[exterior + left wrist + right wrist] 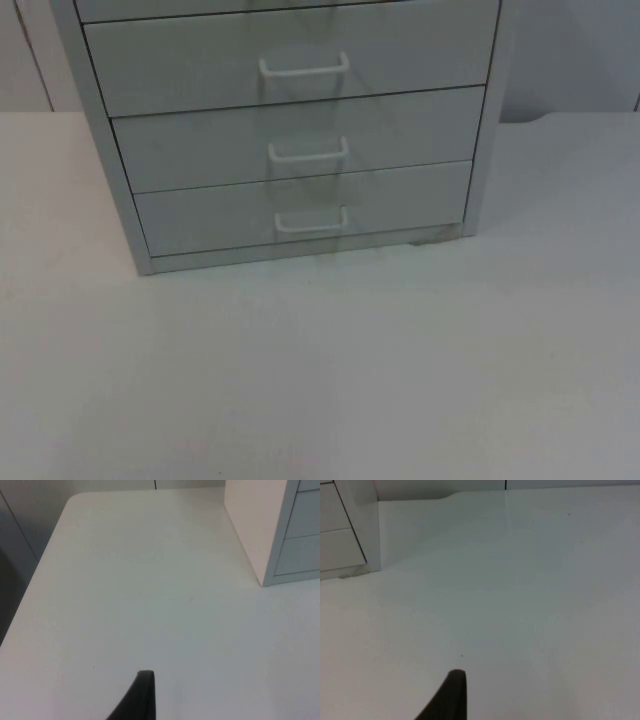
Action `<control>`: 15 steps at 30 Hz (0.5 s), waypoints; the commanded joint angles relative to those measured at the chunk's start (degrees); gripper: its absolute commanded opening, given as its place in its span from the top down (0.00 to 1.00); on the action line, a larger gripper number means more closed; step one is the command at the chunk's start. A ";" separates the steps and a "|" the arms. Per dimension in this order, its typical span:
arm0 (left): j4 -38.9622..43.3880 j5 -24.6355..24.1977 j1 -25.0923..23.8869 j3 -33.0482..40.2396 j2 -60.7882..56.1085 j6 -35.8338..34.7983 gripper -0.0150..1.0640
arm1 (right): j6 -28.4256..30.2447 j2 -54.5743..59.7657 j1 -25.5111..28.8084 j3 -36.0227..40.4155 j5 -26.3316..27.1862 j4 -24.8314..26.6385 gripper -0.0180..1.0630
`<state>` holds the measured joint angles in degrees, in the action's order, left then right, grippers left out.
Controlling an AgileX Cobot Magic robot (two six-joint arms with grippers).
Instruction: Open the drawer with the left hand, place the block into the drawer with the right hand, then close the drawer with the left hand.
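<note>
1. Looking down from the top view, a grey cabinet stands on the white table, towards its far side.
   - Three of its drawers are stacked in full sight: the upper drawer, the middle drawer and the bottom drawer.
   - All three fronts sit flush with the frame, so each drawer is shut.
   - Each front carries a white handle at its middle: the upper handle, the middle handle and the bottom handle.
   - The grey partition wall rises behind the cabinet.
2. In the left wrist view, the black tip of the left gripper hangs over bare table, well apart from the cabinet.
   - The cabinet's pale side panel faces this camera, with the edges of the shut drawer fronts just past its corner.
   - I cannot tell whether this gripper is spread or pressed together.
   - It is not touching anything.
3. In the right wrist view, the black tip of the right gripper also hangs over bare table, well apart from the cabinet's other side.
   - Two shut drawer fronts lie beside that side panel.
   - The wall runs along the table's far edge.
   - Here too I cannot tell whether the gripper is spread or pressed together.
</note>
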<state>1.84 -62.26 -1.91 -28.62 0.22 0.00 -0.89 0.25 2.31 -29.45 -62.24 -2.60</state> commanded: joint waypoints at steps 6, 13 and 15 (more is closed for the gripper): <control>-0.30 0.65 -0.12 0.31 -0.22 0.00 0.01 | -0.25 -0.25 -0.31 0.00 0.49 -0.17 0.01; -0.30 0.65 -0.12 0.31 -0.22 0.00 0.01 | -0.25 -0.25 -0.31 0.00 0.49 -0.17 0.01; -0.30 0.65 -0.12 0.31 -0.22 0.00 0.01 | -0.25 -0.25 -0.31 0.00 0.49 -0.17 0.01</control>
<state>1.84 -62.26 -1.91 -28.62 0.22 0.00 -1.06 0.25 2.31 -29.45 -62.24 -2.60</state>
